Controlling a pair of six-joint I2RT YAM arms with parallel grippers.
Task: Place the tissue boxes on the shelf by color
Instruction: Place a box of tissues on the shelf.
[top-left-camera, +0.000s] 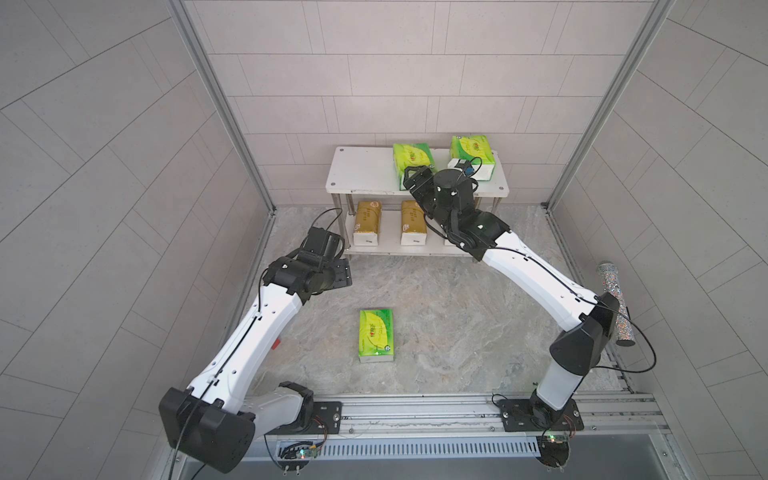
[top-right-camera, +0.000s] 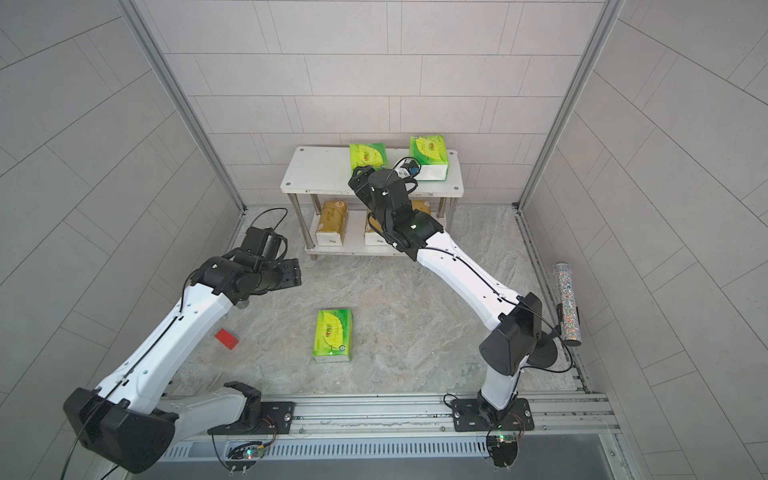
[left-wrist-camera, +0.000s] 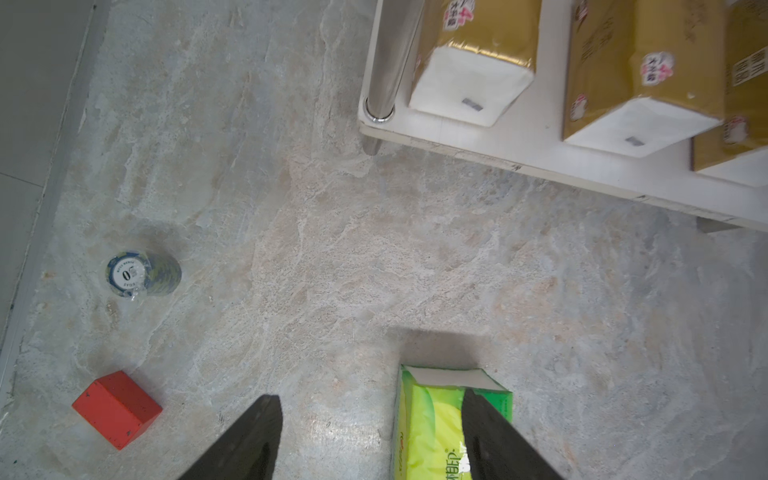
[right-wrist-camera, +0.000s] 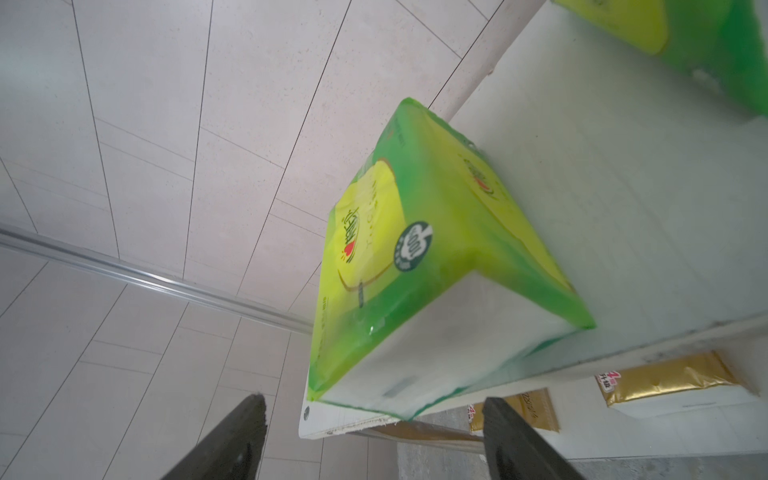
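Hovering at the shelf (top-left-camera: 357, 174), the right gripper (right-wrist-camera: 374, 398) is spread and empty, tips near the green tissue pack (right-wrist-camera: 415, 232) at mid top board; a second green pack (top-left-camera: 473, 151) sits at its 3 o'clock. Three gold tissue packs (left-wrist-camera: 486, 29) occupy the lower board. The left gripper (left-wrist-camera: 370, 395) is spread and empty; the third green pack (top-left-camera: 376, 334) lies on the table (top-left-camera: 457, 311), 6 o'clock of the shelf.

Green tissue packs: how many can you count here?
3. Two on top of the shelf: a middle pack and a right-end pack. One loose pack on the table. The right arm may hide more.
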